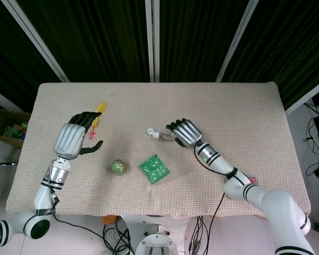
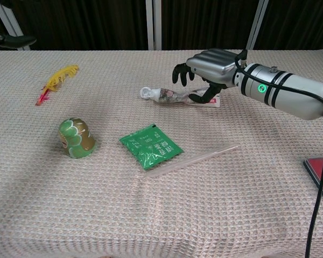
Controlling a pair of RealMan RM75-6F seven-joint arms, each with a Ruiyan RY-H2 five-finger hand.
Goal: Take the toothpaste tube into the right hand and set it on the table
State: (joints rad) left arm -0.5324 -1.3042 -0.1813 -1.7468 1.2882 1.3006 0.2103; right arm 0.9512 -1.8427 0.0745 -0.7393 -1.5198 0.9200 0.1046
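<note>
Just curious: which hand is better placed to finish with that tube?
The right hand. Its fingers curve over the tube, which lies on the table. The left hand is raised far off, near the feather.

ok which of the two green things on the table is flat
The green packet near the table's middle lies flat; the green dome-shaped object to its left stands rounded and upright.
</note>
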